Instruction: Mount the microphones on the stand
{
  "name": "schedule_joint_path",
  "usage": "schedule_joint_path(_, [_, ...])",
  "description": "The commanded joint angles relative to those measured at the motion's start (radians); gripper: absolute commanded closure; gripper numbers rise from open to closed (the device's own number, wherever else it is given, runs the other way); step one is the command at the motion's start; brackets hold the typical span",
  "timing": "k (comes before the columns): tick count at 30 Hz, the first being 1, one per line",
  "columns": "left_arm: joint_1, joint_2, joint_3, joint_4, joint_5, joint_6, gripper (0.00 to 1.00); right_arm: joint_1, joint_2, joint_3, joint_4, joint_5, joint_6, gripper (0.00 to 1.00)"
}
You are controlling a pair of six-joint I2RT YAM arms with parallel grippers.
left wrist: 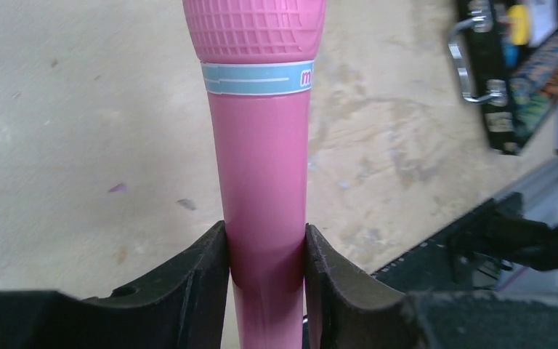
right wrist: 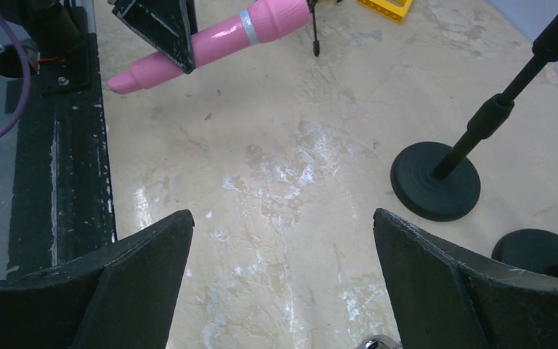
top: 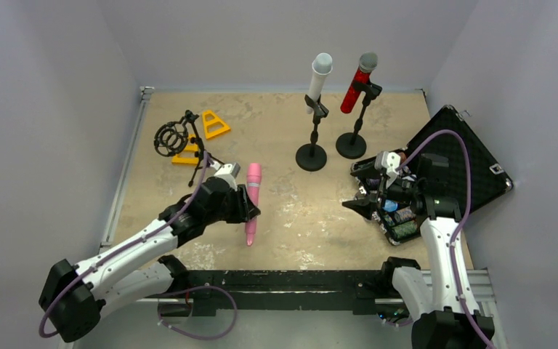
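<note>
My left gripper [top: 248, 207] is shut on the pink microphone [top: 252, 198], holding its handle above the table. In the left wrist view the pink microphone [left wrist: 261, 145] stands between my fingers [left wrist: 203, 276], with its mesh head and blue band at the top. It also shows in the right wrist view [right wrist: 218, 40]. The white microphone [top: 320, 78] sits clipped in a black stand [top: 312, 155]. The glittery red microphone [top: 357, 86] sits in a second black stand [top: 352, 144]. My right gripper [top: 360, 206] is open and empty at the right, over bare table [right wrist: 283, 218].
A small black tripod stand with a ring mount [top: 178, 138] and yellow triangular pieces [top: 214, 123] lie at the back left. An open black case [top: 472, 160] holding small items [top: 399, 214] lies at the right. A black rail [top: 290, 280] runs along the near edge.
</note>
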Motion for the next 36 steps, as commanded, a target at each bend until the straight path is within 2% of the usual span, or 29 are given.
schedule_joint_path(1, [-0.006, -0.117, -0.025, 0.224, 0.149, 0.082, 1.00, 0.000, 0.016, 0.021, -0.052, -0.092, -0.033, 0.03])
schedule_joint_path(5, [-0.008, -0.178, -0.050, 0.389, 0.207, 0.080, 1.00, 0.037, 0.036, 0.025, -0.088, -0.121, -0.052, 0.03])
schedule_joint_path(8, [-0.017, -0.187, -0.054, 0.483, 0.233, 0.068, 1.00, 0.109, 0.037, 0.011, -0.072, -0.108, -0.046, 0.03])
schedule_joint_path(12, [-0.040, -0.177, -0.056, 0.574, 0.235, 0.044, 1.00, 0.202, 0.043, -0.005, -0.046, -0.108, -0.032, 0.03])
schedule_joint_path(19, [-0.085, -0.134, -0.064, 0.719, 0.206, -0.001, 1.00, 0.276, 0.046, -0.031, 0.019, -0.153, 0.035, 0.03])
schedule_joint_path(23, [-0.122, -0.091, -0.061, 0.802, 0.178, -0.024, 1.00, 0.303, 0.050, -0.062, 0.157, -0.169, 0.211, 0.04])
schedule_joint_path(36, [-0.249, 0.094, -0.013, 0.984, 0.021, -0.055, 1.00, 0.359, 0.112, -0.203, 0.882, -0.098, 1.026, 0.05])
